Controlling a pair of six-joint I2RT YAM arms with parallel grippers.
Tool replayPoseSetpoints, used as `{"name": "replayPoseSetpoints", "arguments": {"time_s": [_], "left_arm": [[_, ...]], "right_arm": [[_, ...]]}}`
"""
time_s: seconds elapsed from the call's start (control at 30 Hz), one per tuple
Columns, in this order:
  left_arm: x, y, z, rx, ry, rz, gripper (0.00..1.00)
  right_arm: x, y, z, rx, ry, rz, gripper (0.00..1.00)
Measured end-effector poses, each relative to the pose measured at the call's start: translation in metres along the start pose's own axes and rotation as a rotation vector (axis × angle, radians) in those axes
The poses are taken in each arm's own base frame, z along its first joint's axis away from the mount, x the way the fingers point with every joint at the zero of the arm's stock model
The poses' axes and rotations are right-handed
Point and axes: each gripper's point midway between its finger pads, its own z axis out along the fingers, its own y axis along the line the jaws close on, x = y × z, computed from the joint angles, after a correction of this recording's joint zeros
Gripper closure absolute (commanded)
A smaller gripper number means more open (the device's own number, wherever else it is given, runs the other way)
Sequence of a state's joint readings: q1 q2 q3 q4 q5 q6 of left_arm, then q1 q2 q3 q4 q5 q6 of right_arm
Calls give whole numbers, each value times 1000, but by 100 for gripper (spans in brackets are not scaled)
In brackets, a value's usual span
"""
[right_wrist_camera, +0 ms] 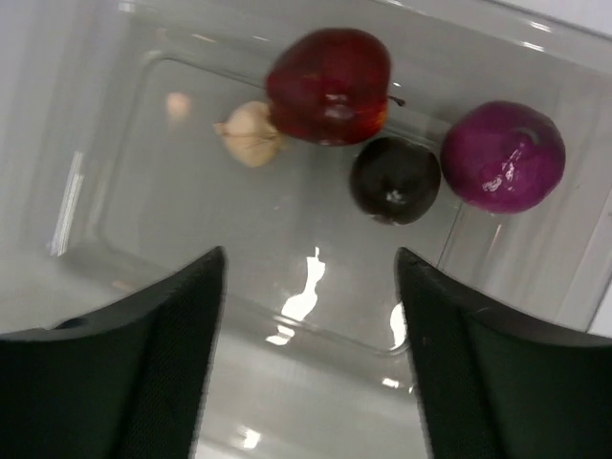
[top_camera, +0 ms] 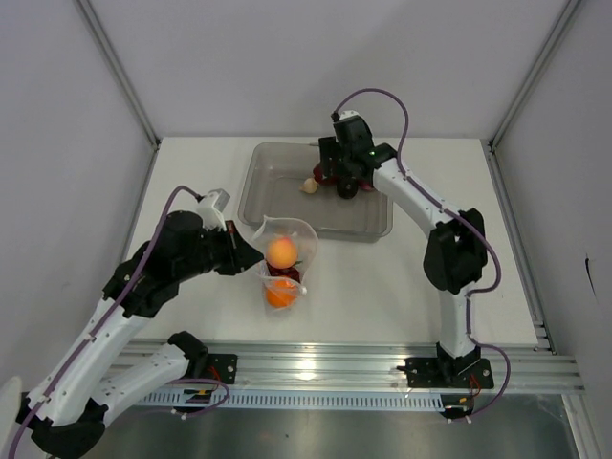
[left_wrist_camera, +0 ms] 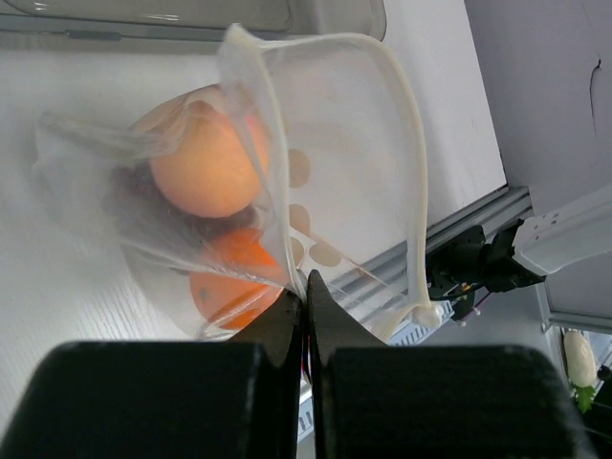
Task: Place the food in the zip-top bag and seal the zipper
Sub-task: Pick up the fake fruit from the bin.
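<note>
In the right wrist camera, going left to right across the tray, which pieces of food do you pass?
beige bulb → dark red fruit → blackish fruit → purple onion-like ball

White table (top_camera: pixel 382 287): translucent grey tray (top_camera: pixel 277 182) at rear centre; clear zip-top bag (top_camera: pixel 302 235) just beside tray's near edge.

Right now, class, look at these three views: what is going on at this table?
Two robot arms are packing toy food. The left gripper is shut on the edge of the bag, holding its mouth open; a peach and an orange are inside. The right gripper hangs open over the tray, where a red fruit, black fruit, purple ball and bulb lie. The bag is not yet sealed.
</note>
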State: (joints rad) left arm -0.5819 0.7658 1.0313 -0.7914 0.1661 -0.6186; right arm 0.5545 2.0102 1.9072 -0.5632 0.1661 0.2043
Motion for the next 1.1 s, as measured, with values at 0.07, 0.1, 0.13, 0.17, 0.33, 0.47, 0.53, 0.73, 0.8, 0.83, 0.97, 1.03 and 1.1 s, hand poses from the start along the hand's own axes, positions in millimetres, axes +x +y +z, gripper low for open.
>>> {"name": "replayPoseSetpoints", "arguments": {"time_s": [0.07, 0.1, 0.13, 0.17, 0.33, 0.47, 0.53, 0.73, 0.8, 0.83, 0.97, 1.03, 1.1], "left_arm": [[1, 1, 2, -4, 5, 1, 100], [1, 1, 3, -5, 8, 0, 99], [2, 2, 5, -8, 13, -1, 99], [4, 4, 8, -10, 19, -2, 100], [23, 16, 21, -30, 79, -17, 99], [22, 15, 25, -17, 75, -15, 99], [21, 13, 26, -10, 72, -14, 100], [25, 13, 29, 1, 86, -20, 99], [25, 13, 30, 2, 86, -23, 100], [25, 12, 31, 5, 87, -23, 99], [27, 14, 32, 4, 91, -24, 99], [27, 14, 32, 4, 92, -24, 99], [28, 14, 32, 4, 92, -24, 99]], "right_arm": [[12, -12, 22, 31, 28, -13, 1], [19, -17, 33, 42, 42, -22, 1], [24, -20, 43, 48, 50, -27, 1], [28, -23, 52, 52, 57, -32, 1], [29, -23, 91, 51, 43, -63, 1], [20, -18, 106, 35, 4, -82, 1], [16, -17, 111, 32, -10, -89, 1], [16, -14, 123, 14, -26, -105, 1], [18, -15, 127, 14, -24, -107, 1], [20, -15, 129, 15, -20, -108, 1], [26, -17, 141, 18, -14, -115, 1], [30, -17, 146, 18, -8, -119, 1], [33, -18, 152, 19, -4, -123, 1]]}}
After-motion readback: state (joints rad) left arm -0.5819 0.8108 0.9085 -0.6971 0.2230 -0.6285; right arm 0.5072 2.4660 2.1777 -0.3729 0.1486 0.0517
